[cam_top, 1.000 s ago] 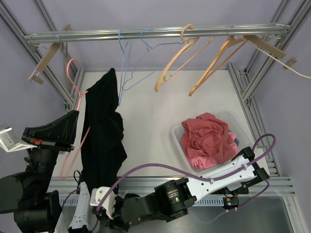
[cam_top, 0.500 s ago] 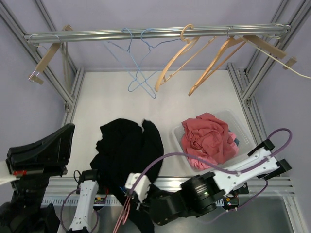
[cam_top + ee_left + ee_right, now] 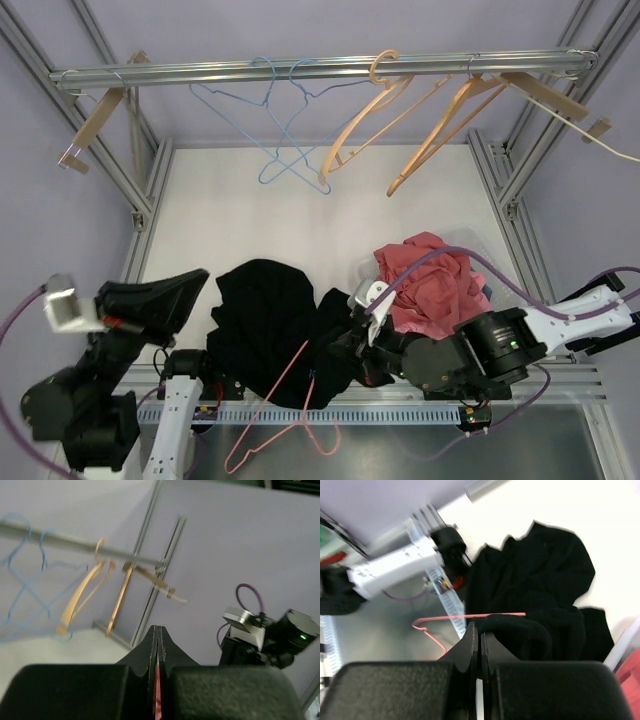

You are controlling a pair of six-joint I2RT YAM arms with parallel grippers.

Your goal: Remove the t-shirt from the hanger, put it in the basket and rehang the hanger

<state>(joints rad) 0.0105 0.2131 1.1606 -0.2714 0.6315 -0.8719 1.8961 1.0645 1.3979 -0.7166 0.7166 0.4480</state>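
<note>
The black t-shirt point(image 3: 262, 318) lies crumpled on the white table near its front edge, and also shows in the right wrist view point(image 3: 540, 580). The pink wire hanger point(image 3: 285, 418) lies partly on the shirt's front part and partly over the front rail; it also shows in the right wrist view point(image 3: 442, 616). My right gripper point(image 3: 353, 336) point(image 3: 479, 626) is shut on a fold of the shirt's right edge. My left gripper point(image 3: 198, 282) point(image 3: 157, 628) is shut, raised left of the shirt and pointing up; a thin red sliver that I cannot identify shows between its jaws.
A clear bin point(image 3: 362, 285) holding red cloth point(image 3: 430, 280) stands right of the shirt. Blue wire hangers point(image 3: 285, 165) and wooden hangers point(image 3: 365, 135) hang from the metal rail point(image 3: 320, 68) at the back. Frame posts stand at both sides.
The shirt came down from hanging and now lies heaped on the table. The pink hanger came only partly out of it and lies over the front edge. My right arm pulled the shirt's edge to the right.
</note>
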